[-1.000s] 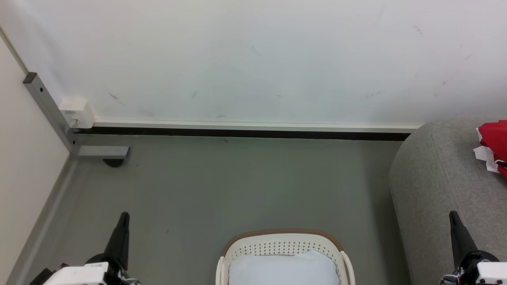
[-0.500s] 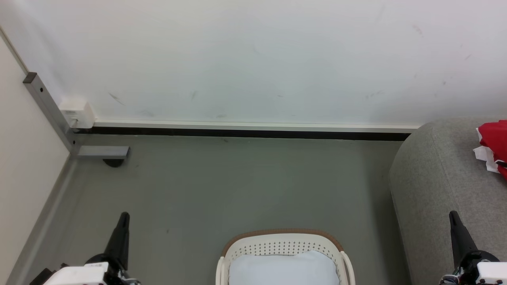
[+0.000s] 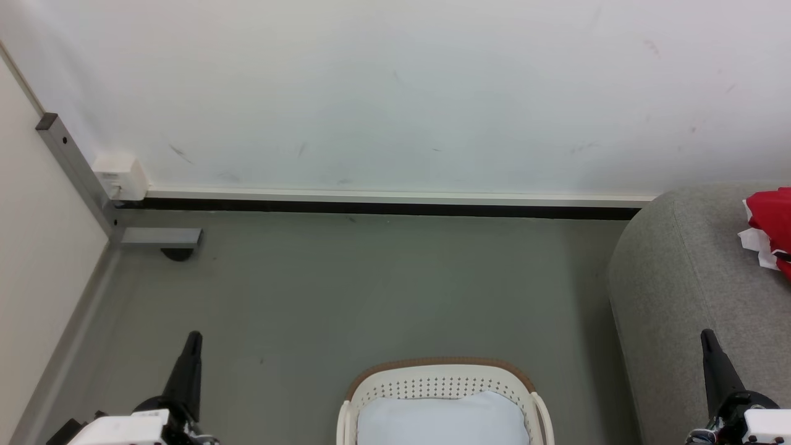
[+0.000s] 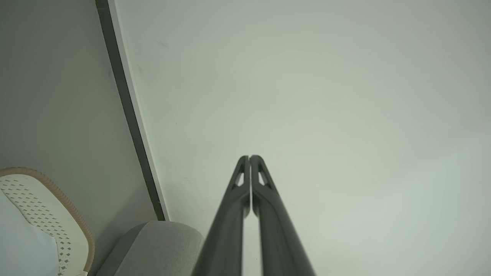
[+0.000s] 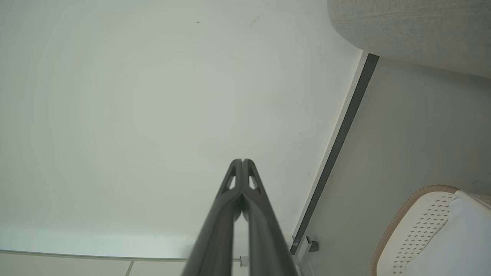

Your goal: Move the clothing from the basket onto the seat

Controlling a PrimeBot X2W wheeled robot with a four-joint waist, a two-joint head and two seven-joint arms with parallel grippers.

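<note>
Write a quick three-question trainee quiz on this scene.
1. True or false: the red jersey lies on the grey seat.
2. What is inside the basket? A) a pale pad; B) a pair of shoes; C) a folded blue towel.
3. Fill in: the left gripper and the right gripper are both ___ and hold nothing.

Key: 1 true; 2 A; 3 shut.

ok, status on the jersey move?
Left gripper, right gripper shut, empty. Jersey on seat. Basket holds pale pad. Nothing in the way.
</note>
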